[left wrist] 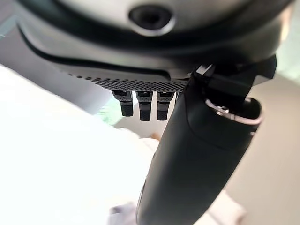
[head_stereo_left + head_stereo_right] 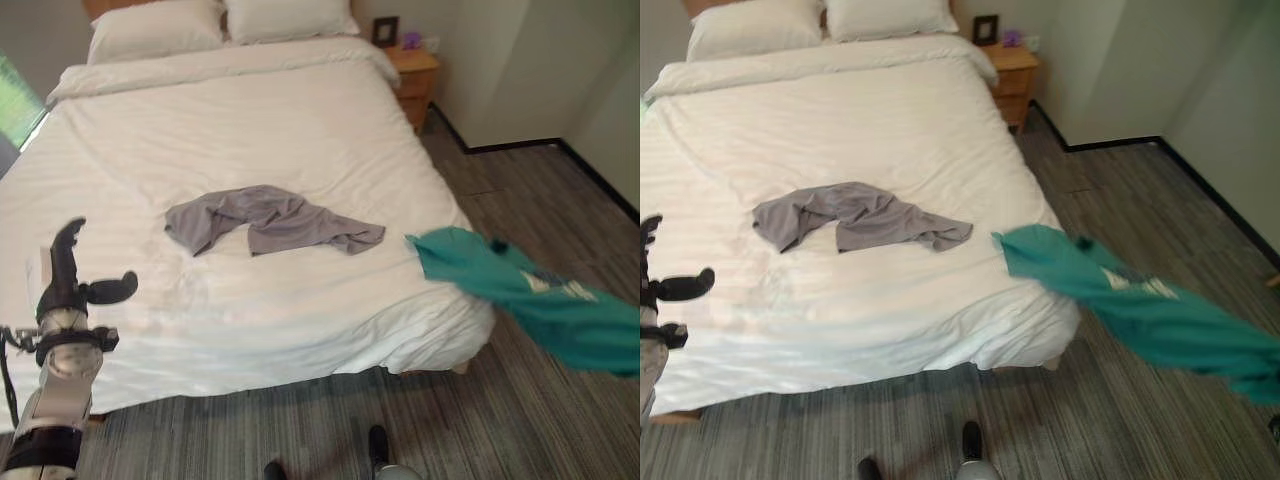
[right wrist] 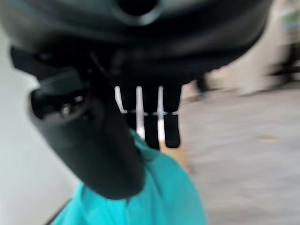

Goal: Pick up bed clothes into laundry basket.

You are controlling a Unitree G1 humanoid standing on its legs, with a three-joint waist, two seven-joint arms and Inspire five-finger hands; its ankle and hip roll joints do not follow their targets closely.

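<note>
— Where are the clothes now?

— The teal shirt hangs off my right hand, stretched from the bed's corner out over the floor; I can't tell how those fingers sit on the cloth. The grey shirt lies mid-bed, long axis across it.

— Which hand is nearer the grey one?

— My left hand, fingers spread and empty, at the near left edge; the grey shirt lies ahead and to its right

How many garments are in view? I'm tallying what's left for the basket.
2: a grey garment lying mid-bed, and a teal garment off the bed's right corner, under the right hand. More may be hidden.
</note>
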